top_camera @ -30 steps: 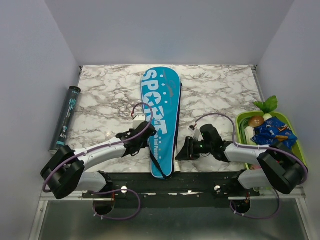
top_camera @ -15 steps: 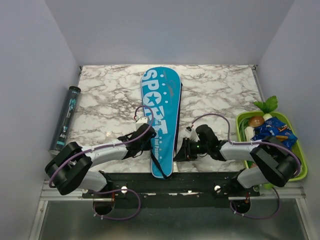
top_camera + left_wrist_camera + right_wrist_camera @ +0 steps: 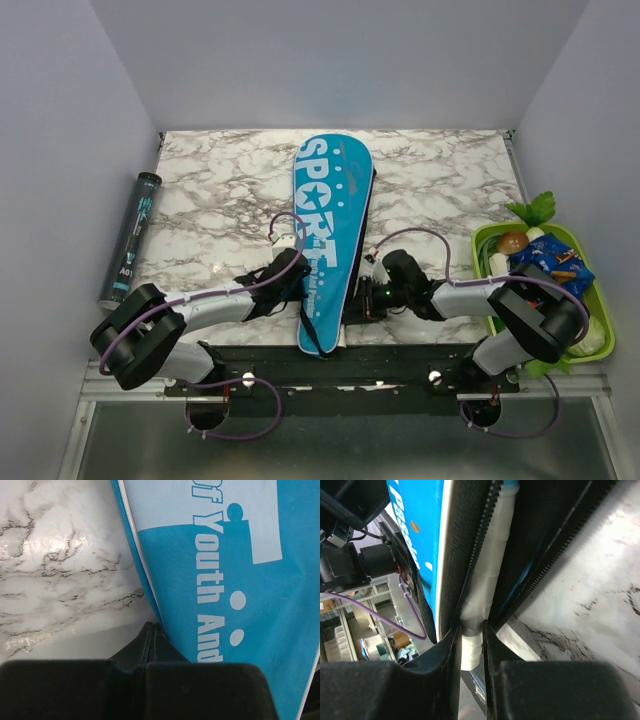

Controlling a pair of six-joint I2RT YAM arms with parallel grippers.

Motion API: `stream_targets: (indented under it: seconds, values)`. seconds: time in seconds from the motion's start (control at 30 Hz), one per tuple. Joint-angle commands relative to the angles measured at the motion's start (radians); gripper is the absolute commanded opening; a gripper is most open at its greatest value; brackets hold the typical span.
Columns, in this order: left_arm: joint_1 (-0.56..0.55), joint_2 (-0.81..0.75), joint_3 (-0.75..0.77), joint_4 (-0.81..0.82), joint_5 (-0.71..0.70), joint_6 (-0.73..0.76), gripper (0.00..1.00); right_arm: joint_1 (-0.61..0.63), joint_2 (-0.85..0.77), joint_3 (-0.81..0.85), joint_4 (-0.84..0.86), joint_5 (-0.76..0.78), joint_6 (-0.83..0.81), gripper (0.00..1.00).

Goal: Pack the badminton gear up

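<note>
Inside the unzipped long cyan "SPORT" racket bag point(image 3: 330, 215), only a white taped racket handle point(image 3: 486, 577) shows, and the right gripper point(image 3: 471, 630) clamps it. The left gripper point(image 3: 150, 631) is closed on nothing at the bag's edge.

Racket bag point(image 3: 328, 230), cyan with black edging and white "SPORT" lettering, lies flat and lengthwise on the marble surface point(image 3: 210, 190), wide end far and tilted slightly right. Its side zip point(image 3: 482, 525) gapes open at the narrow near end, baring a white taped handle point(image 3: 480, 595).
</note>
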Motion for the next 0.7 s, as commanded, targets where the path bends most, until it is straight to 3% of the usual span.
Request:
stream_targets:
  seconds: [0.0, 0.47, 0.6, 0.67]
  values:
    - [-0.019, 0.033, -0.050, -0.035, 0.105, -0.027, 0.00, 0.025, 0.044, 0.053, 0.116, 0.039, 0.040, 0.22]
    - [-0.028, -0.003, -0.078, -0.037, 0.094, -0.035, 0.00, 0.066, 0.135, 0.214, 0.129, 0.096, 0.079, 0.20]
    - [-0.029, -0.039, -0.064, -0.096, 0.031, -0.027, 0.00, 0.068, 0.101, 0.187, 0.059, 0.117, 0.054, 0.26]
    - [-0.028, -0.081, -0.052, -0.147, -0.008, -0.032, 0.01, 0.068, 0.049, 0.179, -0.040, 0.156, 0.017, 0.34]
